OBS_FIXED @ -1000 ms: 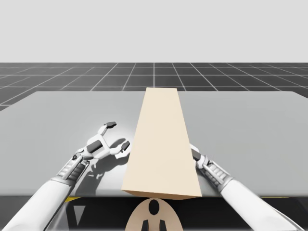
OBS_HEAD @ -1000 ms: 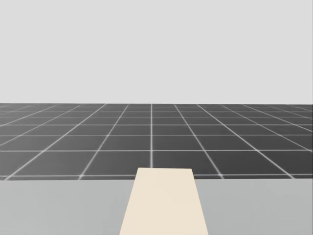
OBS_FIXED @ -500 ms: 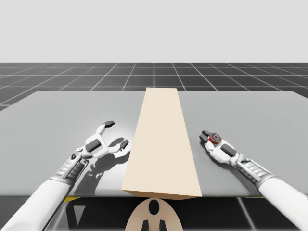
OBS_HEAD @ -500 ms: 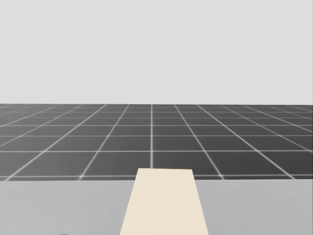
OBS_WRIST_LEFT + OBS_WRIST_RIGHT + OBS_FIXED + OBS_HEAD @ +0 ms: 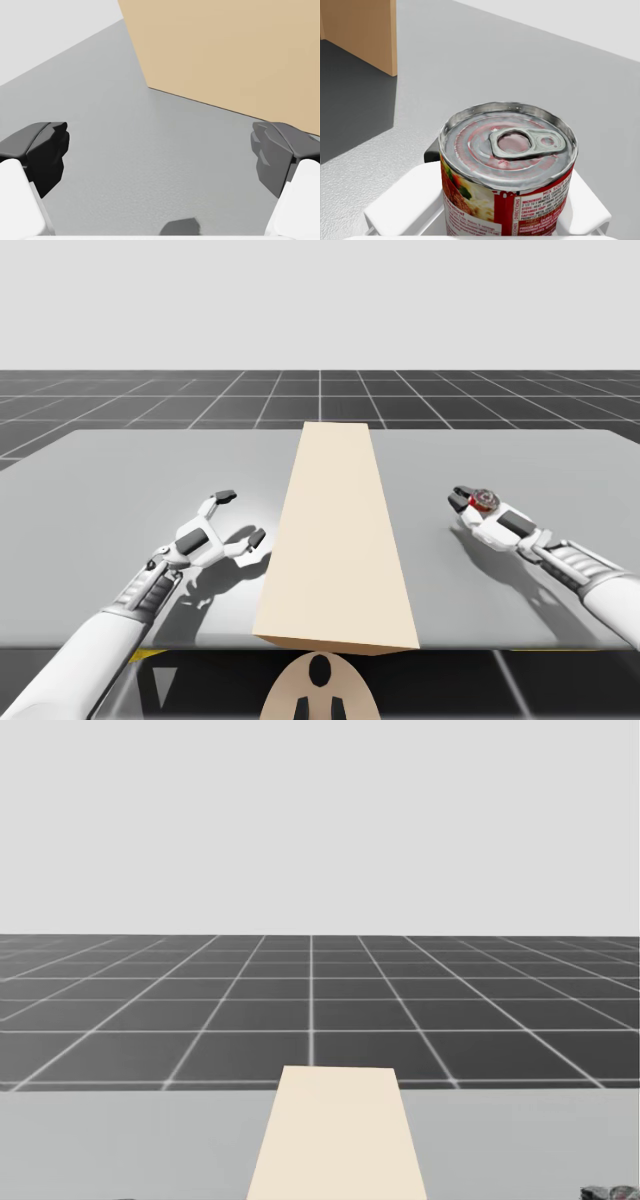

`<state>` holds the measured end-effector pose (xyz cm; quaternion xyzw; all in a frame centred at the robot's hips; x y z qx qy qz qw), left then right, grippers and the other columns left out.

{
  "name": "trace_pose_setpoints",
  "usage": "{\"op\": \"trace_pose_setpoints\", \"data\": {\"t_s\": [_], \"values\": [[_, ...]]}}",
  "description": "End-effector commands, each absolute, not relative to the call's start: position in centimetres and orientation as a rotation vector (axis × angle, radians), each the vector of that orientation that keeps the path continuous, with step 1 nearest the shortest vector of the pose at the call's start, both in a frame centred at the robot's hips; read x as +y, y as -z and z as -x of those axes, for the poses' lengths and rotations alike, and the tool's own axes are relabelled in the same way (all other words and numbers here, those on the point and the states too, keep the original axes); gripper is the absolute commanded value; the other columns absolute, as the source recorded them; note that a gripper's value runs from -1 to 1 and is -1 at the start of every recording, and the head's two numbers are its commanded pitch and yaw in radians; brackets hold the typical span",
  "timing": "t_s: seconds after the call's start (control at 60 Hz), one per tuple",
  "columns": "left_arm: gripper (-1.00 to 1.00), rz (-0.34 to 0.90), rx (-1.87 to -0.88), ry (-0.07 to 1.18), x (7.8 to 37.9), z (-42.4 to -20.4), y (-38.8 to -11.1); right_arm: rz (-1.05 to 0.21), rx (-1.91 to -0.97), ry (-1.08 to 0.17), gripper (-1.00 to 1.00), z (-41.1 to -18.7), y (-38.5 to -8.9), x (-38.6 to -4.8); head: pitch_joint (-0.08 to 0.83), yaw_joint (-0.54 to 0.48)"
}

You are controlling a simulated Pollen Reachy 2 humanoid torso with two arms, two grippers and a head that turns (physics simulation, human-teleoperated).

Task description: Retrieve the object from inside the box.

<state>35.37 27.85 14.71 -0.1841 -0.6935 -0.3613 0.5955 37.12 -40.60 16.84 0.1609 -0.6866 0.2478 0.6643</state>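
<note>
So my right gripper [image 5: 472, 504] is clamped on the red-labelled metal can with the pull-tab lid [image 5: 507, 165], fingers snug on both sides so it can't slip; the can's out in the open over the grey table [image 5: 150, 470], well to the right of the tall tan cardboard box [image 5: 338, 540]; my left gripper [image 5: 243, 518] is spread wide, holding nothing, parked just beside the box's left wall, probably to steady it; retrieval looks basically done imo
</note>
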Motion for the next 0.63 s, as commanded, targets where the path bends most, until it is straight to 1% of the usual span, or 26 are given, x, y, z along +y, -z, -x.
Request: {"op": "trace_pose_setpoints", "data": {"t_s": [0.017,0.067,0.083,0.117,0.133,0.25,0.383,0.55,0.633], "values": [[-1.0,0.423,-1.612,0.837,28.0,-35.4,-14.8,-0.492,-1.613,-0.863,1.0,-40.4,-26.4,-43.2,0.029,-0.02],[-1.0,0.422,-1.612,0.838,28.0,-35.4,-14.8,-0.483,-1.63,-0.877,1.0,-40.5,-28.2,-42.9,0.029,-0.02],[-1.0,0.423,-1.612,0.838,28.1,-35.4,-14.8,-0.478,-1.643,-0.887,1.0,-40.6,-29.2,-42.7,0.03,-0.02],[-1.0,0.422,-1.613,0.838,28.1,-35.5,-14.8,-0.475,-1.65,-0.893,1.0,-40.5,-29.8,-42.6,0.031,-0.02],[-1.0,0.423,-1.613,0.837,28.1,-35.5,-14.8,-0.472,-1.661,-0.903,1.0,-40.5,-30.8,-42.4,0.031,-0.02],[-1.0,0.423,-1.615,0.834,28.2,-35.4,-14.8,-0.454,-1.697,-0.931,1.0,-39.9,-33.7,-42.4,0.031,-0.01],[-1.0,0.42,-1.615,0.834,28.2,-35.4,-14.7,-0.42,-1.719,-0.936,1.0,-38.9,-35.8,-43.6,0.03,-0.01],[-1.0,0.418,-1.612,0.836,28.1,-35.5,-14.6,-0.353,-1.753,-0.912,1.0,-37.5,-38.4,-46.5,0.03,-0.02],[-1.0,0.417,-1.61,0.836,28.1,-35.5,-14.6,-0.325,-1.772,-0.901,1.0,-36.9,-39.8,-47.5,0.029,-0.02]]}}
